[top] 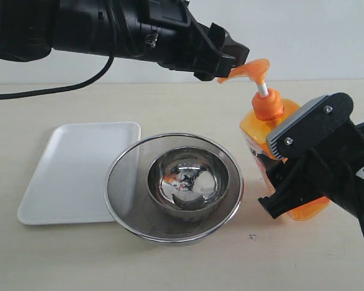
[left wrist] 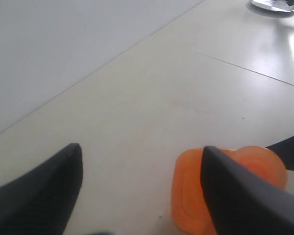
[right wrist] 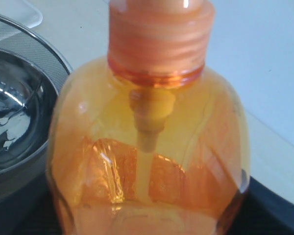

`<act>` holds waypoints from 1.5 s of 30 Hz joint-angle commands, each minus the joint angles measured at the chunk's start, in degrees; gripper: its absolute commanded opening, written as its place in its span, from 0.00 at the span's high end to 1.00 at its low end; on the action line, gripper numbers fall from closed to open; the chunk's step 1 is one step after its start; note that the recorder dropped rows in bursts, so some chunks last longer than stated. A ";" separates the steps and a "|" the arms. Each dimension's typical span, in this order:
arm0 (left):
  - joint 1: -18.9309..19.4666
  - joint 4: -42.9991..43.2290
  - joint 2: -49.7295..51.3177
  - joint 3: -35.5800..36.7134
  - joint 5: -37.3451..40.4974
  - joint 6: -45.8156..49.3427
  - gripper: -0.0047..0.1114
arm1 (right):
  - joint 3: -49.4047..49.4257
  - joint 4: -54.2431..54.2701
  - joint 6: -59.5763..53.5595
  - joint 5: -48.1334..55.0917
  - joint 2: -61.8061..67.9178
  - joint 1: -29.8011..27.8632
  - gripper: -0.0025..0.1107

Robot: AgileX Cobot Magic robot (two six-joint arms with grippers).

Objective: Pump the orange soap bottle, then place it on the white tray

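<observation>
While the right tool (top: 285, 167) clasps the bottle (top: 261, 124), its pump (top: 250, 68) sits just under the left tool (top: 225, 65), whose jaws gape empty; the tray (top: 73, 176) lies at nine o'clock.

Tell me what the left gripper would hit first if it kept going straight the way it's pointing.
Most likely the pump head of the orange soap bottle: the left gripper points at it from very close, though depth is uncertain.

The orange soap bottle (right wrist: 152, 161) stands just beside the sieve (right wrist: 36, 49).
</observation>
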 commanded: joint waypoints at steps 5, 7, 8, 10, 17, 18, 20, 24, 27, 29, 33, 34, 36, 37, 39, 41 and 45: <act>-0.06 16.17 -0.57 -0.34 1.94 -13.70 0.40 | -0.74 -0.79 -0.70 -3.68 -0.77 0.06 0.97; -0.06 16.28 -1.36 -0.34 0.80 -13.70 0.40 | -0.74 -0.79 -0.70 -3.68 -0.77 0.06 0.97; -0.06 16.06 -1.94 -0.34 0.23 -13.95 0.40 | -0.74 -0.79 -0.56 -3.68 -0.77 0.06 0.97; -0.06 16.08 -2.99 -0.34 -0.56 -13.95 0.40 | -0.74 -0.79 -0.56 -3.68 -0.77 0.06 0.97; -0.06 15.95 -7.75 -0.34 -0.55 -15.96 0.40 | -0.74 -0.79 -0.56 -3.43 -0.77 0.06 0.97; -0.06 15.95 -8.09 -0.34 0.23 -16.33 0.40 | -0.74 -0.79 -0.38 -3.44 -0.77 0.06 0.97; -0.06 15.95 -8.44 -0.34 2.24 -16.50 0.40 | -0.74 -0.79 -0.32 -3.44 -0.77 0.06 0.97; -0.06 16.24 -8.44 -0.34 3.90 -16.50 0.40 | -0.74 -1.40 -0.32 -3.29 -0.77 0.06 0.97; -0.06 16.24 -9.15 -0.34 3.91 -16.73 0.40 | -0.74 -1.40 -0.44 -4.23 -0.77 0.06 0.97; -0.06 16.24 -10.20 -0.34 4.15 -17.02 0.40 | -0.74 -1.68 -1.19 -5.93 -0.77 0.06 0.97; -0.06 16.41 -12.02 -0.34 4.15 -17.17 0.40 | -2.12 -1.41 -4.99 -3.93 -0.77 0.06 0.97; -0.06 16.41 -12.15 -0.34 4.15 -17.17 0.40 | -2.66 -0.67 -6.41 -3.00 -0.77 0.06 0.97; -0.06 16.41 -12.41 -0.34 4.15 -17.17 0.40 | -3.26 1.32 -8.82 -2.85 -0.77 0.06 0.97; -0.06 16.41 -12.53 -0.34 4.28 -17.17 0.40 | -3.52 1.78 -8.95 -2.49 -0.77 0.06 0.97; -0.06 16.41 -12.53 -0.34 4.28 -17.46 0.40 | -3.51 1.65 -8.95 -2.35 -0.77 0.06 0.97; -0.06 16.55 -12.43 -0.34 4.93 -18.45 0.40 | -3.51 2.19 -8.74 -3.02 -0.77 0.06 0.97; -0.06 19.65 -12.18 -0.34 5.46 -22.34 0.40 | -3.51 2.84 -9.06 -3.15 -0.77 0.06 0.97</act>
